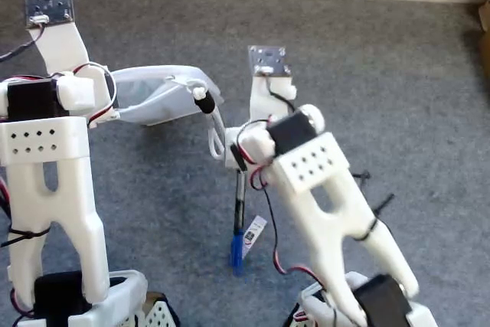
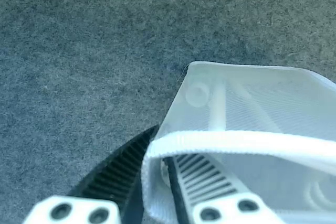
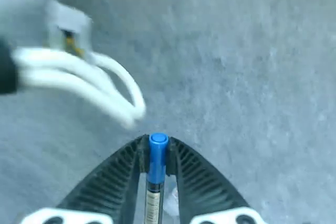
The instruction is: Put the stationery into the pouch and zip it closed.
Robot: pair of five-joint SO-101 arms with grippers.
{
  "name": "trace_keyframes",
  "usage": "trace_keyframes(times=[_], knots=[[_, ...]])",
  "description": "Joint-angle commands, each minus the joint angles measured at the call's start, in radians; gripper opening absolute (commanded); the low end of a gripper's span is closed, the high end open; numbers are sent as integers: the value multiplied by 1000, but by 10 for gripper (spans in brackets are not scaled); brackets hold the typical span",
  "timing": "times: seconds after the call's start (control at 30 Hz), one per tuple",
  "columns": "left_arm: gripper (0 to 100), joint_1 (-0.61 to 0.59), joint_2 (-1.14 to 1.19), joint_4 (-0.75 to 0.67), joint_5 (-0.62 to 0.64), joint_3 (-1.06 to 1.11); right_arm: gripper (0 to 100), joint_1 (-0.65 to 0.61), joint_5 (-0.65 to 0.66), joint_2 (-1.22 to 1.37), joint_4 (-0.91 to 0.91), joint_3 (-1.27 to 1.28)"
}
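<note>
Left tool (image 2: 167, 153) pinching rim of mesh pouch (image 2: 252, 108), holding mouth up off worktop (image 1: 398, 74), likely to keep opening wide for loading. Right tool (image 3: 157, 145) clamped on blue-capped pen (image 3: 156, 166), cap at tips. White cord loop (image 3: 79, 77) of pouch near, ahead of tips. Pen not yet inside.

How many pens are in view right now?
1: the blue-capped pen is gripped in the right gripper, near the pouch held by the left gripper. More may be hidden inside the pouch.
</note>
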Motion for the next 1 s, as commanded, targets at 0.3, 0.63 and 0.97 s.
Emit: trace_keyframes(times=[0.3,0.63,0.97], knots=[[7,-2,19,-12,9,38,5,-58,12,-311,-265,-48],[7,-2,19,-12,9,39,5,-180,147,-389,-420,-50],[7,-4,19,-12,9,39,5,-186,287,-400,-805,-48]])
